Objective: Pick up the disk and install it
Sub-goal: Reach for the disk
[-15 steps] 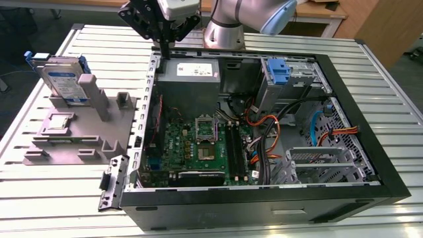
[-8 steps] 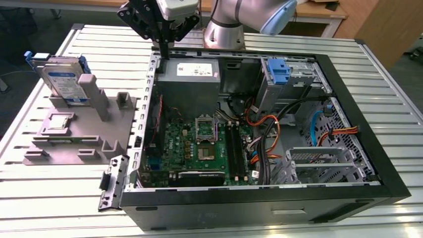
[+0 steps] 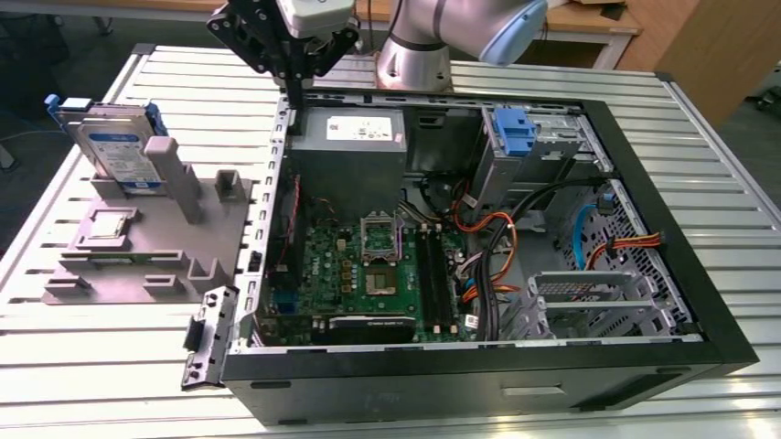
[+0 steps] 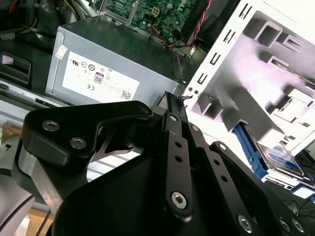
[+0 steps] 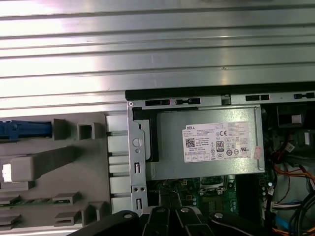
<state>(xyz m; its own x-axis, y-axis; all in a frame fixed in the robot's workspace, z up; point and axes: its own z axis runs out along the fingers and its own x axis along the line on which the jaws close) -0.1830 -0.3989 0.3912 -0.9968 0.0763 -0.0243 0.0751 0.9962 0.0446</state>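
slatted table (image 3: pixel 98 366) holds the disk (image 3: pixel 112 146) upright in a grey fixture (image 3: pixel 134 247), at eight o'clock from the closed, empty gripper (image 3: pixel 293 96) in the exterior view.

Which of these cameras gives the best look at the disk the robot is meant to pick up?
The exterior view: the disk stands upright in the grey holder, label and blue rails plain. The second wrist view catches one corner; the first wrist view, a blue rail end.
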